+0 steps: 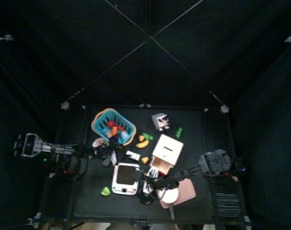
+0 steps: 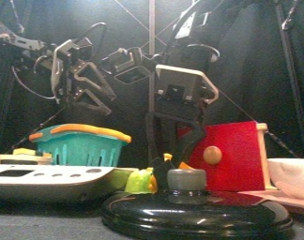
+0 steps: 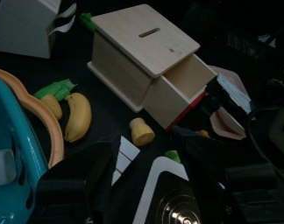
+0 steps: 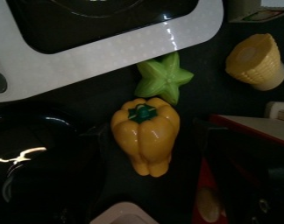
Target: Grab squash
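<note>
The banana (image 3: 76, 116) is yellow and curved. It lies on the table between the teal basket (image 3: 16, 153) and the wooden box (image 3: 145, 61). In the top view the banana (image 1: 145, 140) is at mid-table. My left gripper (image 3: 156, 188) is open and empty, raised, a short way from the banana. In the front view it (image 2: 82, 94) hangs high above the basket (image 2: 80, 145). My right gripper (image 2: 174, 150) is open and empty. It hangs over a yellow bell pepper (image 4: 145, 136), not the banana.
A green star fruit (image 4: 166, 76) and a pale yellow piece (image 4: 256, 61) lie beside the pepper. A white appliance (image 1: 125, 178) sits at front left. A black pan (image 2: 199, 211) lid lies at the front edge. The wooden box has a red outer face (image 2: 230, 155).
</note>
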Tool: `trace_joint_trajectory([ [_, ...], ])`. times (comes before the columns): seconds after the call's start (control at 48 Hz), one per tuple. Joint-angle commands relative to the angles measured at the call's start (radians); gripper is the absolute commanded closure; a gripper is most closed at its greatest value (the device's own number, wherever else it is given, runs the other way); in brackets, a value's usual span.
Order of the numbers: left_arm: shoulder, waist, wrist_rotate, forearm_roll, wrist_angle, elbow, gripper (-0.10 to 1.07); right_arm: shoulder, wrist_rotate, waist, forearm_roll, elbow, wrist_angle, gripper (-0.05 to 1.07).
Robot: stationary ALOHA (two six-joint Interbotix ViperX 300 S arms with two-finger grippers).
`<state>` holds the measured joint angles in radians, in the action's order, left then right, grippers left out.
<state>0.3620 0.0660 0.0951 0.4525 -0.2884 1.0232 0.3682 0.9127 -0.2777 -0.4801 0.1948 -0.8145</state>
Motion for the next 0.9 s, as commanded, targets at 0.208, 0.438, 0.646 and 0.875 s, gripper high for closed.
trace_joint_trajectory([
  [0.208,0.008,0.003,0.0,-0.003,-0.009,-0.012,0.11,-0.015,-0.002,0.006,0.02,-0.015,0.012,0.01],
  [0.438,0.008,0.005,0.0,-0.003,-0.008,-0.012,0.11,-0.006,-0.006,0.006,0.032,-0.02,0.018,0.13],
  [0.646,0.008,0.005,0.0,-0.003,-0.009,-0.012,0.11,-0.015,-0.005,0.005,0.034,-0.034,0.005,0.22],
  [0.875,0.008,0.005,0.0,-0.005,-0.008,-0.012,0.11,-0.031,-0.008,0.0,0.026,-0.077,-0.031,0.22],
])
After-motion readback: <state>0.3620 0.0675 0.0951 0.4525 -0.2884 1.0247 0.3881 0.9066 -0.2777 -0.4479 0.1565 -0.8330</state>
